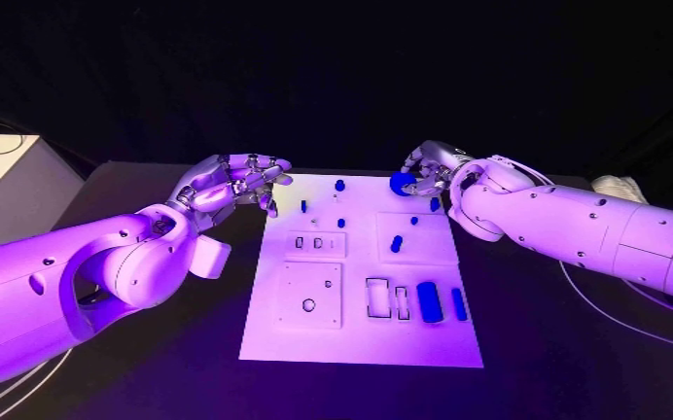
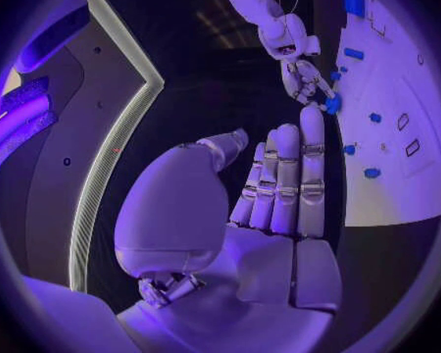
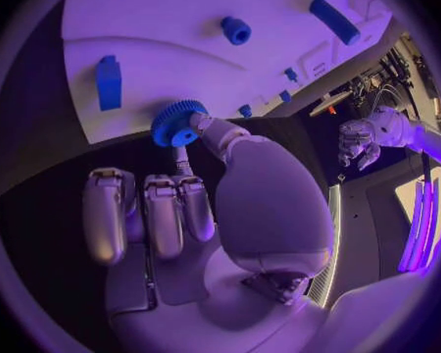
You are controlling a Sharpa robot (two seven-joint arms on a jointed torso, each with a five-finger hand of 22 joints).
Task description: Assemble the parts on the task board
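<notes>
The left hand (image 1: 231, 185) hovered empty with fingers loosely apart off the task board's (image 1: 362, 342) far left corner, while the right hand (image 1: 428, 173), nearer the pegs, pinched a blue gear (image 3: 177, 123) just above the board's far right edge.

I see a white task board (image 1: 359, 337) on the black table (image 1: 561, 362). The small parts (image 1: 429, 301) on it are blue. My right hand (image 1: 432, 169) is silver and holds a blue gear (image 3: 177, 123) with little teeth.
</notes>
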